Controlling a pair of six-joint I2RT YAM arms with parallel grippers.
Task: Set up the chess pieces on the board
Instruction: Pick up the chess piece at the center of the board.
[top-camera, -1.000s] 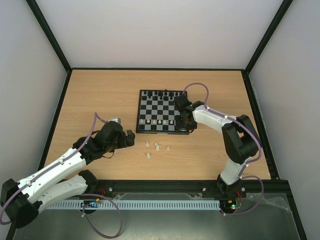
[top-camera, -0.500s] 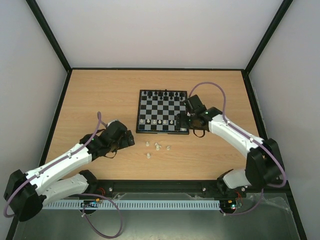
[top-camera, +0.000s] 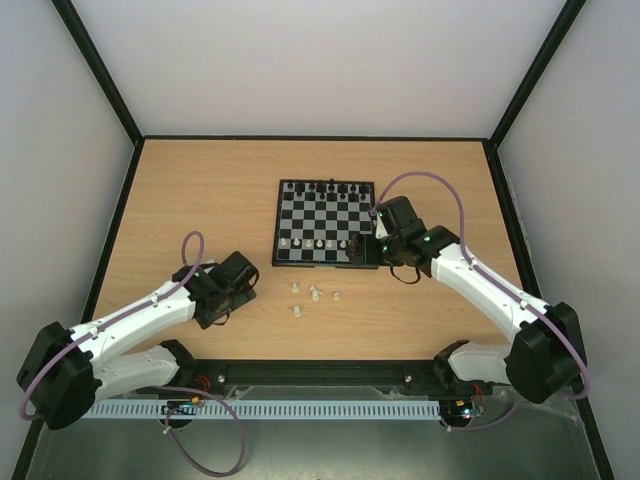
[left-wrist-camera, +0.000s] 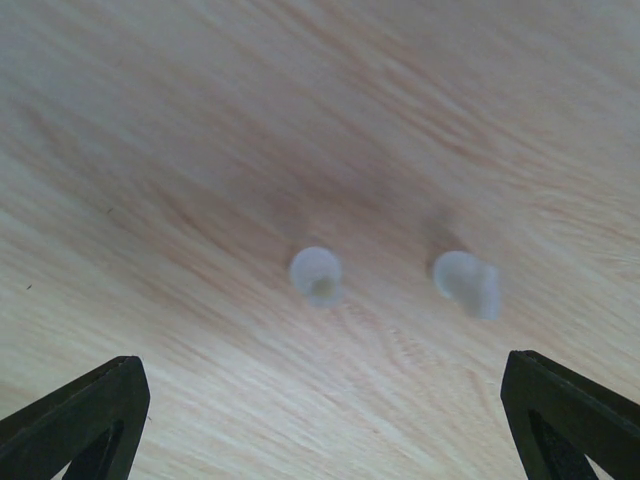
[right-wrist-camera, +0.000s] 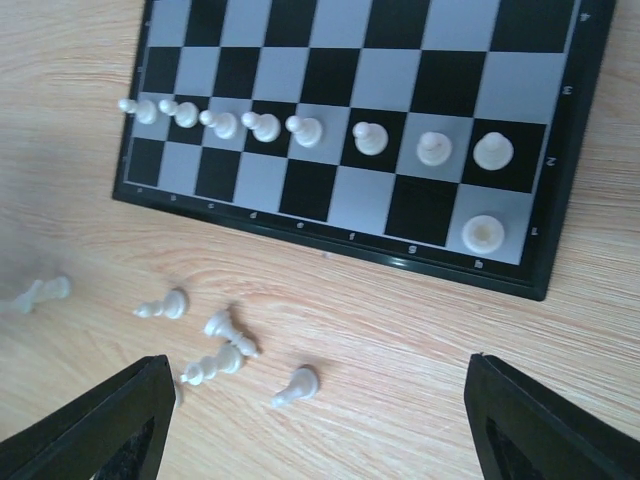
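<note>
Your left gripper (left-wrist-camera: 320, 400) and right gripper (right-wrist-camera: 318, 400) gape empty; loose pieces (right-wrist-camera: 215, 366) sit bunched near the board (right-wrist-camera: 360, 200), so one pinch may scatter neighbours.

I have the white-shelled, black-jointed left arm (top-camera: 130, 322) lying low. It reaches from its base at bottom left up and rightward, with a purple cable (top-camera: 190, 245) looping above the wrist. Its black two-finger left gripper (top-camera: 250, 284) points right. In the left wrist view, the dark fingers (left-wrist-camera: 85, 415) sit at the two lower corners, spread wide with nothing gripped.

My matching right arm (top-camera: 485, 290) folds at a black elbow far right. The forearm then runs up and leftward to the wrist, where its own purple cable arches overhead. The black right gripper (top-camera: 372, 246) angles down and left. Its jaws are also wide apart in the right wrist view and hold nothing.
</note>
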